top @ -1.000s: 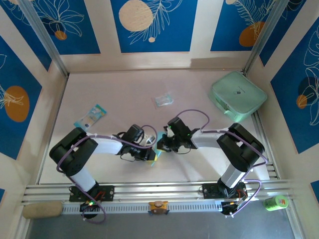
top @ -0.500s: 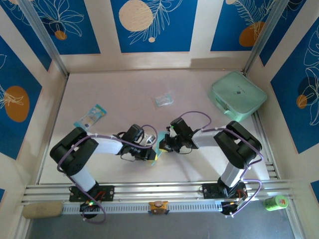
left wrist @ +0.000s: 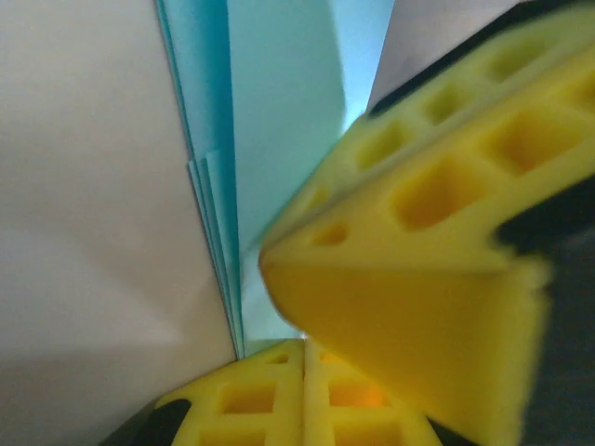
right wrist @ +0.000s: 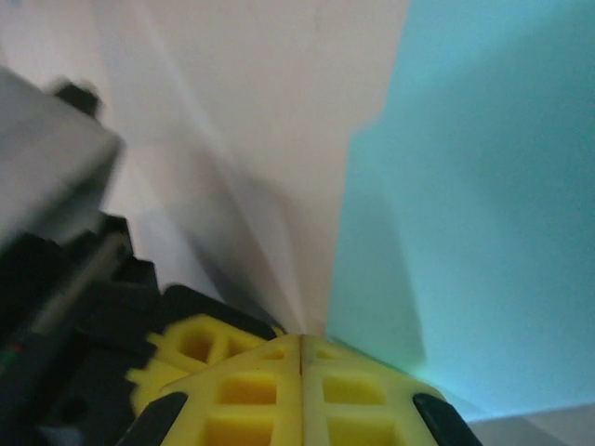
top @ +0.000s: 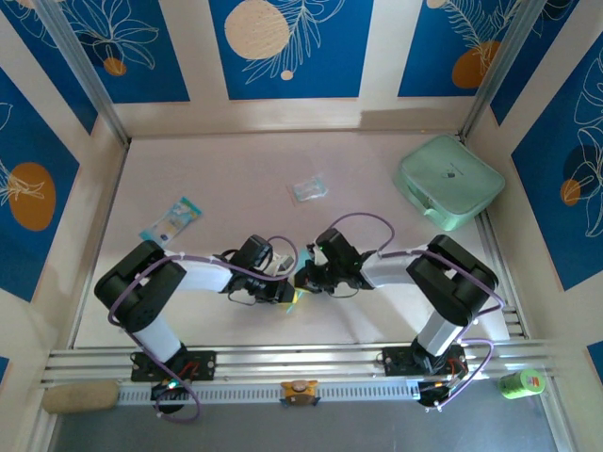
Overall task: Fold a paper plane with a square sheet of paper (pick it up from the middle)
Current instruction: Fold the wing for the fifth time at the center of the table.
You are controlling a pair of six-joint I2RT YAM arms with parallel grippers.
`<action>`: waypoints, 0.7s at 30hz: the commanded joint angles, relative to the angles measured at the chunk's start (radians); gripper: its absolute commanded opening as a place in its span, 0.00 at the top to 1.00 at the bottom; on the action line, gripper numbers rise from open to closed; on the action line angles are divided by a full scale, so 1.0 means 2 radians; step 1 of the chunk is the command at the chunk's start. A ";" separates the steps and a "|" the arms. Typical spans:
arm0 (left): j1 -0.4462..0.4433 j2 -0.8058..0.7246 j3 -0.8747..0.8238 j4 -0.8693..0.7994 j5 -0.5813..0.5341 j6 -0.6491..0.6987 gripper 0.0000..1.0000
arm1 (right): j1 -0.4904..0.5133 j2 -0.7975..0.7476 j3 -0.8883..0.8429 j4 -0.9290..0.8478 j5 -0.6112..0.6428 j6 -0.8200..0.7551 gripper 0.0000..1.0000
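The square sheet of paper [top: 299, 296] is light blue and folded, held just above the table between the two grippers. Most of it is hidden under them in the top view. In the left wrist view the paper [left wrist: 279, 139] shows layered fold edges running down to my left gripper [left wrist: 304, 348], whose yellow pads are pressed together. The right gripper's fingers [left wrist: 418, 279] cross just above them. My right gripper [right wrist: 299, 342] is shut too, its tips at the edge of the paper [right wrist: 465, 186]. From above, the left gripper [top: 289, 294] and right gripper [top: 302, 282] nearly touch.
A mint-green case [top: 448, 181] sits at the back right. A clear crumpled wrapper [top: 309, 189] lies mid-table behind the grippers, and a blue-and-white packet [top: 172, 219] lies to the left. The table's metal front rail [top: 301, 363] runs just beyond the arm bases.
The right gripper has shifted slightly left and nearer, closing in on the left gripper over the paper. The left arm has stayed put. Both grippers remain shut.
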 commanded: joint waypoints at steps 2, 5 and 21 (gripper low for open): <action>-0.005 0.005 -0.015 -0.024 -0.014 0.000 1.00 | 0.002 0.018 -0.029 0.021 0.017 0.018 0.95; -0.005 0.006 -0.016 -0.024 -0.014 -0.001 1.00 | -0.011 0.028 -0.044 0.041 0.013 0.021 0.96; -0.005 0.010 -0.015 -0.021 -0.011 -0.002 1.00 | -0.110 0.032 -0.024 0.052 -0.016 -0.021 0.95</action>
